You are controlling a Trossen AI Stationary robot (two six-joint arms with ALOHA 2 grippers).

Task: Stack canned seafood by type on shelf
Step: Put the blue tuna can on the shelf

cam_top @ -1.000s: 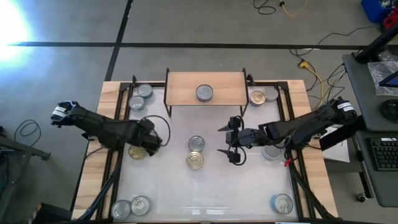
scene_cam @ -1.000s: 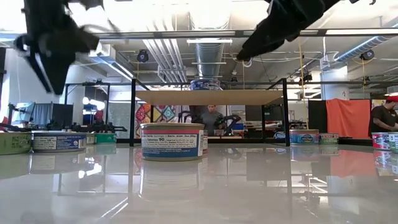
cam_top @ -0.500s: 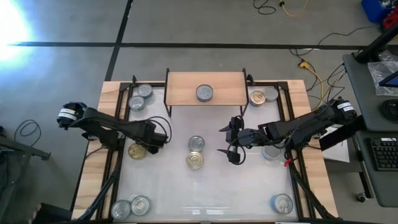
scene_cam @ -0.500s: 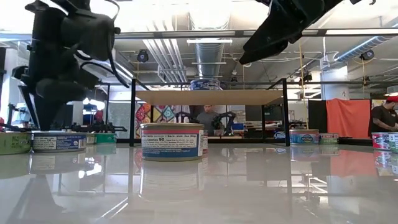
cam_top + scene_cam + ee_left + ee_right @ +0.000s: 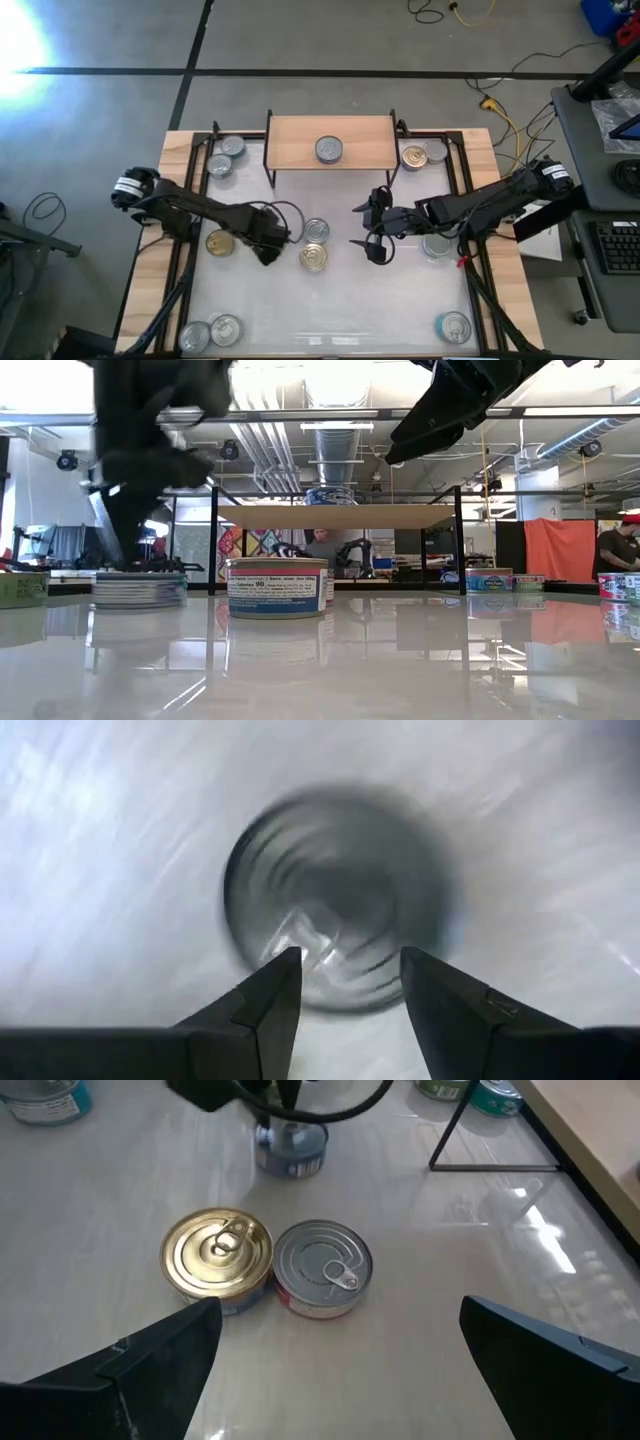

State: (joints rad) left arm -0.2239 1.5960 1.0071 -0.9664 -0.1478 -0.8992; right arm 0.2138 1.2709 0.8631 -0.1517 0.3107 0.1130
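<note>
On the table stands a silver-topped, blue-sided tin (image 5: 292, 1158), blurred in the left wrist view (image 5: 335, 850) and the low view (image 5: 140, 592). My left gripper (image 5: 265, 248) points straight down over it, its fingertips (image 5: 345, 955) a narrow gap apart at the tin's top. The shelf (image 5: 300, 140) stands at the far side and carries one silver-topped tin (image 5: 328, 150). To the right of the left gripper, a silver tin (image 5: 322, 1268) and a gold tin (image 5: 218, 1260) sit side by side. My right gripper (image 5: 352, 226) hovers wide open beyond that pair. My left gripper comes from above, pointing down, and its two fingertips (image 5: 285, 970) reach the tin's lid (image 5: 300, 935) beside the pull tab, off the lid's middle. Nothing shows clamped between them. The tin stands flat on the table. Whether the tips press on the lid, I cannot tell.
A gold-topped tin (image 5: 220, 243) sits left of the left gripper. More tins stand at the far left (image 5: 226, 156), far right (image 5: 424, 155), near left (image 5: 210, 332) and near right (image 5: 453, 326), and one lies under the right arm (image 5: 437, 245). The shelf's black legs (image 5: 445, 1140) stand nearby.
My left gripper has come down and moved toward the table's right and near edges, rolling as it went. The blue-sided tin beneath it has slid along the table toward the right with it. The right arm has kept its place.
</note>
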